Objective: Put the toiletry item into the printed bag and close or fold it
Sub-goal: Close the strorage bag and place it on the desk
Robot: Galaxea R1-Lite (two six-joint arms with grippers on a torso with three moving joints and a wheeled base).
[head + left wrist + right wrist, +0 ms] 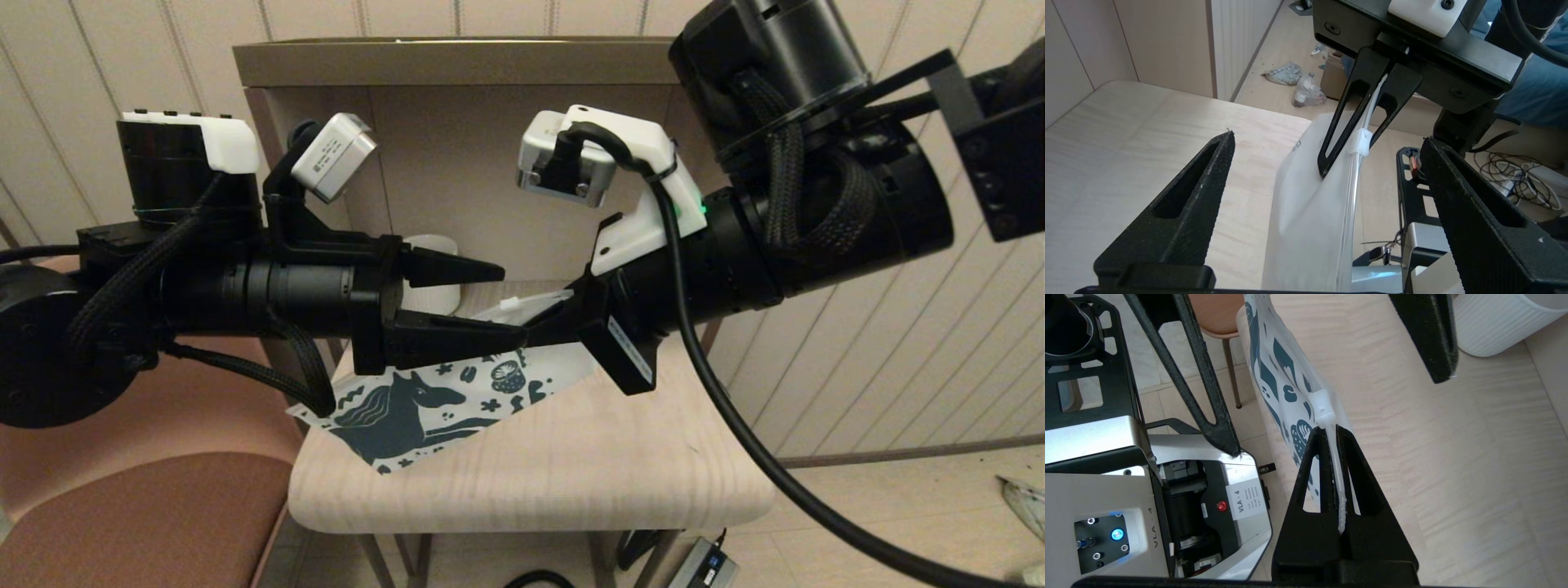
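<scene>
The printed bag point(424, 400), white with a dark teal horse, hangs tilted with its lower corner on the small wooden table point(571, 465). My right gripper point(532, 327) is shut on its zip edge just behind the white slider point(1323, 406); in the right wrist view the gripper point(1327, 433) pinches that strip. My left gripper point(513, 300) stands open facing the right one, with the zip edge between its spread fingers and not touched. The left wrist view shows the bag's plain white back point(1306, 212) between those fingers point(1208, 183). The toiletry item is out of view.
A white ribbed mug point(433, 245) stands at the table's back, behind the left gripper, and shows too in the right wrist view point(1498, 322). A brown cushioned chair point(147, 506) sits at the table's left. A wall panel and ledge point(457, 61) rise behind.
</scene>
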